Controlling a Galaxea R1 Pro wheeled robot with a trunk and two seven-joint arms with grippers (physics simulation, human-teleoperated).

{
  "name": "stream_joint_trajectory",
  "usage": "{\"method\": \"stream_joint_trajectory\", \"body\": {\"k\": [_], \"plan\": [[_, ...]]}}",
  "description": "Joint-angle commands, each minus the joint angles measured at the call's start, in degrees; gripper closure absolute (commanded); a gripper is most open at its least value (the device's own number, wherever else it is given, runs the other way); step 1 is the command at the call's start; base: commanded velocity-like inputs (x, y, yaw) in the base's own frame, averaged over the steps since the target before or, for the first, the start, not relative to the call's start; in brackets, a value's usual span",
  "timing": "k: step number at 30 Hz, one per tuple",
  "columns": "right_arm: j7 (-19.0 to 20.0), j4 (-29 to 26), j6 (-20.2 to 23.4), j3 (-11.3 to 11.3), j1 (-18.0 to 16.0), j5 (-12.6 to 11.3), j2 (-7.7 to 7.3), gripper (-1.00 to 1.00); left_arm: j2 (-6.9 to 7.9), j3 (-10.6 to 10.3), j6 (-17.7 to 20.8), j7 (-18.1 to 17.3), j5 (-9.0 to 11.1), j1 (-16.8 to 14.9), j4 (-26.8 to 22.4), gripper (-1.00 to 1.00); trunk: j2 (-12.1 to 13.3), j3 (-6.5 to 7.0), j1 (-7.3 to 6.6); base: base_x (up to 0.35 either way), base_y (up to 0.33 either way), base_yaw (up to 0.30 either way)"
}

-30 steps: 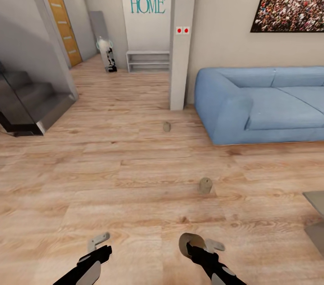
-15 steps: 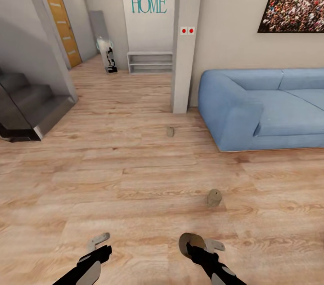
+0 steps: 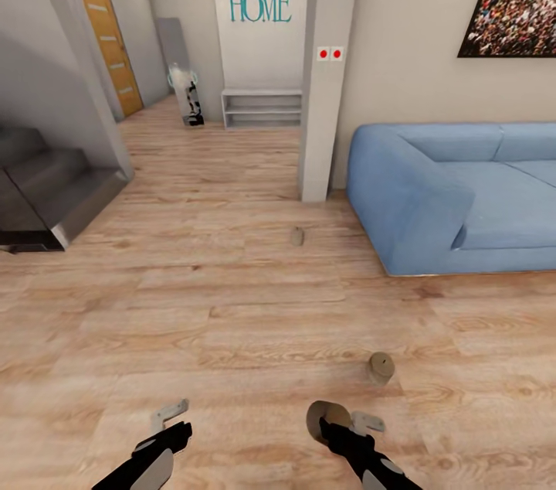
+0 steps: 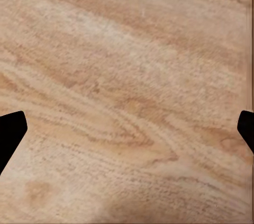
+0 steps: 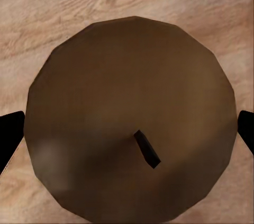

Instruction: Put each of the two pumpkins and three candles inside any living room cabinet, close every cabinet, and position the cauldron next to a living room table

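My right gripper (image 3: 340, 425) is low in the head view, shut on a tan candle (image 3: 323, 418). The right wrist view shows this candle's (image 5: 132, 75) round brown top and dark wick, with the right gripper (image 5: 127, 134) closed around it. A second candle (image 3: 380, 367) stands on the wood floor just ahead of that gripper and to its right. A third candle (image 3: 296, 236) stands farther off, near the pillar's base. My left gripper (image 3: 167, 427) hangs open and empty. In the left wrist view the left gripper (image 4: 127, 131) has bare floorboards between its fingertips. Pumpkins, cabinet, cauldron and table are out of view.
A blue sofa (image 3: 455, 196) fills the right side against the wall. A grey pillar (image 3: 328, 65) stands beside it. Grey stairs (image 3: 46, 185) rise at the left. Down the hallway are a low shelf (image 3: 261, 107) and an orange door (image 3: 108, 42).
The whole head view has shifted: the camera has come forward and turned left. The floor candles now sit lower and further right, and the grey corner at the right edge is gone. Both grippers are unchanged.
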Motion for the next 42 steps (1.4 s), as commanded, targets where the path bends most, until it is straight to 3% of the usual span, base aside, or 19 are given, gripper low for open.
{"method": "stream_joint_trajectory", "body": {"k": [1,42], "plan": [[0.2,0.1,-0.4,0.3,-0.1,-0.6,-0.04,1.0,0.08,-0.5,0.1,0.5,0.3,0.0,-0.1,-1.0,0.0,-0.05,0.03,0.323,0.0,0.001],[0.1,0.1,-0.3,0.4,0.0,-0.6,-0.02,1.0,0.08,-0.5,0.1,0.5,0.4,0.0,-0.1,-1.0,0.0,-0.05,0.03,0.323,0.0,0.0]]}}
